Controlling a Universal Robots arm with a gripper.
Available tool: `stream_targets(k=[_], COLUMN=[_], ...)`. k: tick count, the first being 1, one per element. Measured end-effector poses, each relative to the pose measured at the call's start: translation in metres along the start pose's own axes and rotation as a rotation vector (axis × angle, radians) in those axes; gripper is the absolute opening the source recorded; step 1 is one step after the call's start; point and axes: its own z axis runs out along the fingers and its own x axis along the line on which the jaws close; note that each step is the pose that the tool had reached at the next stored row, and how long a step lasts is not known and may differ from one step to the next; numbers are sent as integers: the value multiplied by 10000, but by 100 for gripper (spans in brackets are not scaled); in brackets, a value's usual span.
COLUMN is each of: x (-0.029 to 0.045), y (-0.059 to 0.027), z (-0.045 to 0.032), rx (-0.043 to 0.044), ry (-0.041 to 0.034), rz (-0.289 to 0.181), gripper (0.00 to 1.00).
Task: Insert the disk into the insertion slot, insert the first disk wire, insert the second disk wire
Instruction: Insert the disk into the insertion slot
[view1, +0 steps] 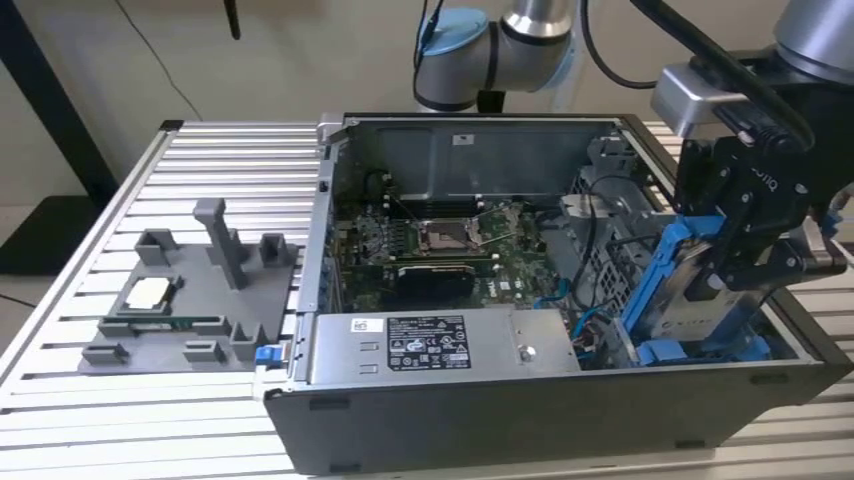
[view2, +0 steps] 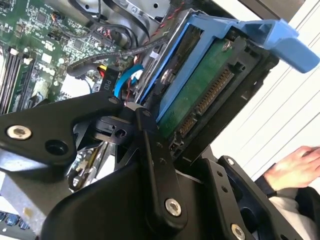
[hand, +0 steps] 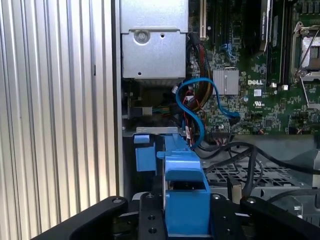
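In the exterior view, black jaws pinch the flat silver-grey disk (view1: 691, 305) in its bright blue plastic carrier. They hold it upright just above the grey metal, blue-sided insertion slot (view1: 663, 352) inside the open dark computer case (view1: 534, 420).

In the second wrist view, the disk's green circuit board (view2: 200, 95) sits between the jaws, and a person's hand (view2: 295, 167) shows beside the ribbed metal tabletop (view2: 270, 120).

In the first wrist view, the blue carrier (hand: 186, 197) is near a curled blue cable (hand: 200, 107).

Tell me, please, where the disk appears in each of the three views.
Exterior view: the disk stands on edge in the gripper, at the computer case's end on the exterior view's right.
Second wrist view: its green circuit board faces the camera, framed by the blue carrier.
First wrist view: the blue carrier shows edge-on, clamped in the gripper.
Shared landmark: the motherboard.
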Motion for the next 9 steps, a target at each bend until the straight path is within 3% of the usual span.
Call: stream_targets(k=[1,2,9], x=[0,0,-3], y=[1,1,1], z=[-1,-5,-137], rx=[1,1,1], ry=[-3,-2,-3], rz=[-1,-2,-2], gripper=[34,40,40])
